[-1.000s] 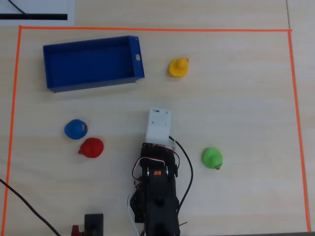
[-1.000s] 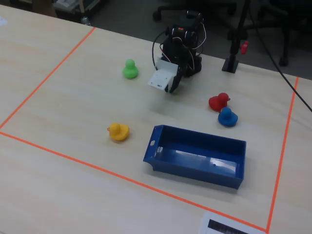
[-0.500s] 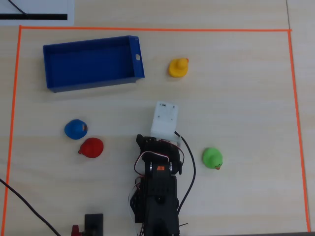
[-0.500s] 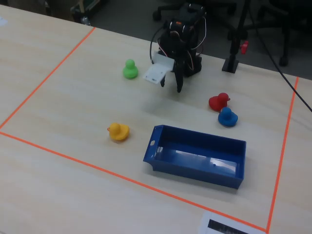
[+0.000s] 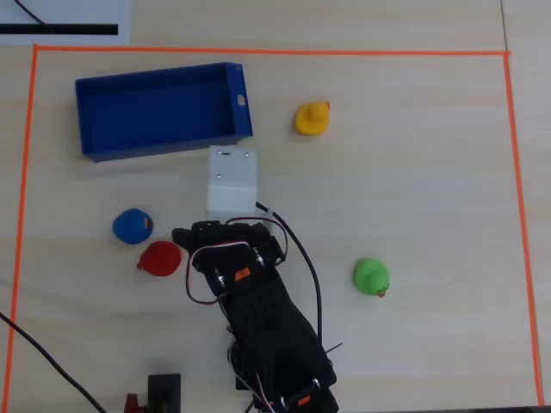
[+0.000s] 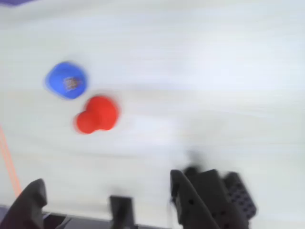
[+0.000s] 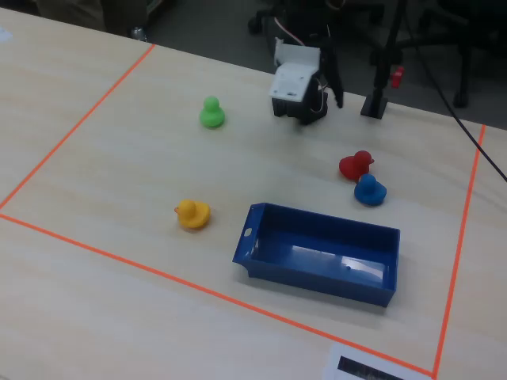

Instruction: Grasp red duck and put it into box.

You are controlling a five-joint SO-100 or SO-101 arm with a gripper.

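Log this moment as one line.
phase: approach | tool: open, empty | red duck: on table beside blue duck | box: empty

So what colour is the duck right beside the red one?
Blue duck, clearest in the overhead view.

Wood table (image 7: 119,158), office chairs (image 7: 444,32) behind

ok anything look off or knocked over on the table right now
Nothing stands out. The red duck sits beside the blue duck, with the yellow duck and green duck apart; none looks tipped. The box is open, empty and undamaged. The gripper is open and holds nothing; the wrist view is blurred.
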